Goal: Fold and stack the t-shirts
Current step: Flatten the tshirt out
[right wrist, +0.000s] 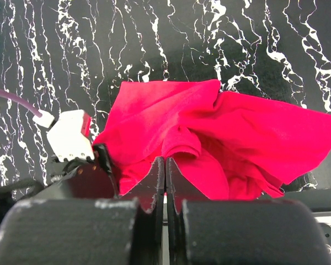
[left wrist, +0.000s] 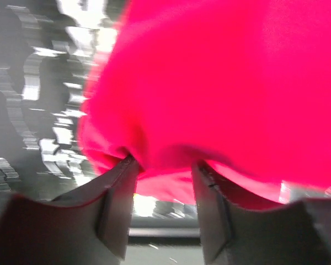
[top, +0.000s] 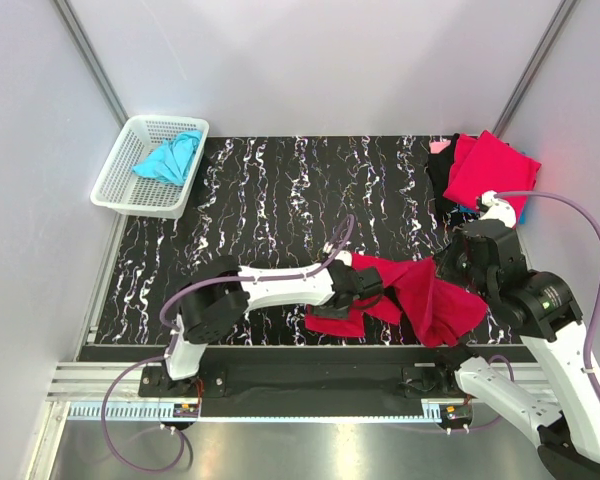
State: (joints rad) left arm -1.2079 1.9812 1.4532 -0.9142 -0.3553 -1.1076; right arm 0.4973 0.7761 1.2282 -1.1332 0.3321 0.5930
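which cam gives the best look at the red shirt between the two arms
Right wrist: the red shirt is sharp and almost wholly visible. Top external shows it small and partly covered; left wrist shows only a blurred close-up.

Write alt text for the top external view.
The left gripper reaches for and the right gripper holds a crumpled red t-shirt between them over the near part of a black marbled table. A white basket with a turquoise shirt sits far left; a folded red shirt tops a pile far right.
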